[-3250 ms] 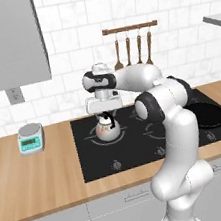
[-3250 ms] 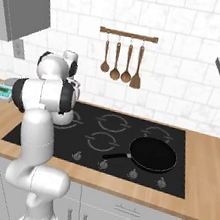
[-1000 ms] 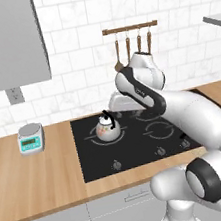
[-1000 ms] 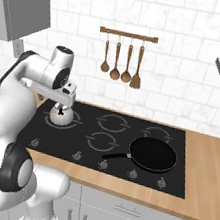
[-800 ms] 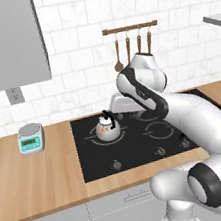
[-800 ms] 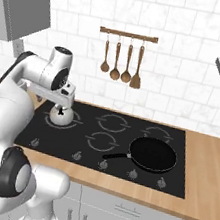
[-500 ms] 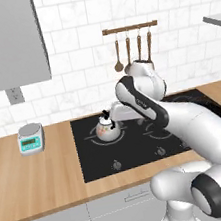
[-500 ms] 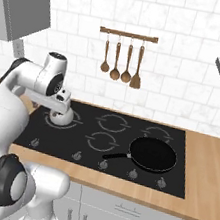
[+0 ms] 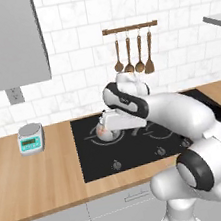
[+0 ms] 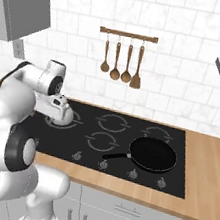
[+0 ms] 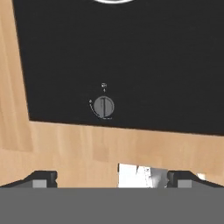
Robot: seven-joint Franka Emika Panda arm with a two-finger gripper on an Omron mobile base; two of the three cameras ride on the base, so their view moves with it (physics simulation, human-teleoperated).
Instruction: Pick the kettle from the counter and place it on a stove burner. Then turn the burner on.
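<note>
The whitish kettle (image 9: 103,130) stands on the big ring burner (image 9: 92,137) at the cooktop's rear left, half hidden behind my hand. My gripper (image 9: 111,128) hangs just in front of it, pointing down. In the right base view the hand (image 10: 57,112) covers most of the kettle (image 10: 66,118). The hand view shows the gripper (image 11: 111,177) open, its tips wide apart with something white showing between them. Below them lie a round burner knob (image 11: 103,106) and the wood counter (image 11: 65,148).
A black frying pan (image 10: 153,153) sits on the right front burner. Further knobs (image 9: 161,151) line the cooktop's front edge. A teal-faced scale (image 9: 31,138) stands on the counter at left. Wooden utensils (image 10: 123,58) hang on the wall behind.
The gripper has let go of the kettle, which now rests on the burner. The arm has since folded down, and the hand now points at the front knob.
</note>
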